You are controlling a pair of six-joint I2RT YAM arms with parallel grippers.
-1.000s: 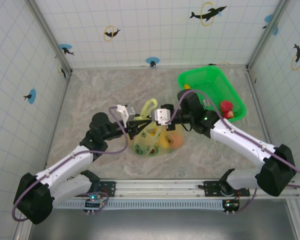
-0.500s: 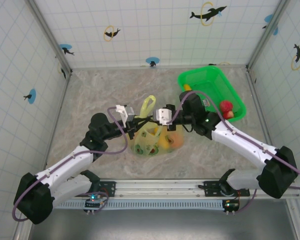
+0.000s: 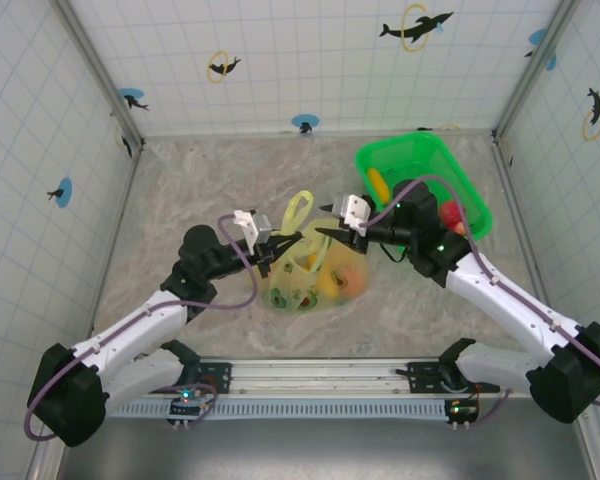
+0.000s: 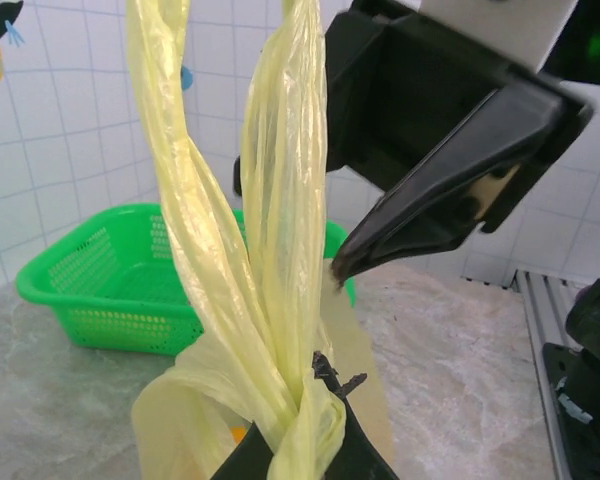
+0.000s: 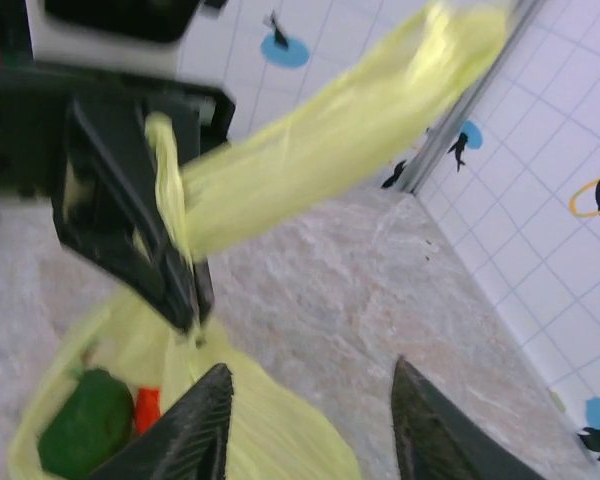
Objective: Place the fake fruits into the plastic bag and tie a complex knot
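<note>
my left arm [image 3: 150, 320] reaches from the near left corner inward over the marbled grey bench [image 3: 180, 190], forearm low, wrist aimed right at the bench centre. the left end effector [image 4: 308, 452] is pressed together on the twisted handle strips [image 4: 270, 250] of the thin translucent pale yellow plastic bag [image 3: 305, 290], gripping them just above the gathered neck; the strips rise upright from the grip. my right arm [image 3: 500, 300] extends from the near right, elbow bent, wrist pointing left. the right end effector [image 5: 308, 425] stands with fingers apart and nothing between them, tips just beside the strips; i cannot tell whether they touch the plastic. the bag sits at the bench centre, holding small glossy plastic fruits [image 3: 346, 278], orange, yellow and green. beside the right wrist lies a bright green rectangular plastic tray [image 3: 450, 165] with a red and a yellow fruit in it.
</note>
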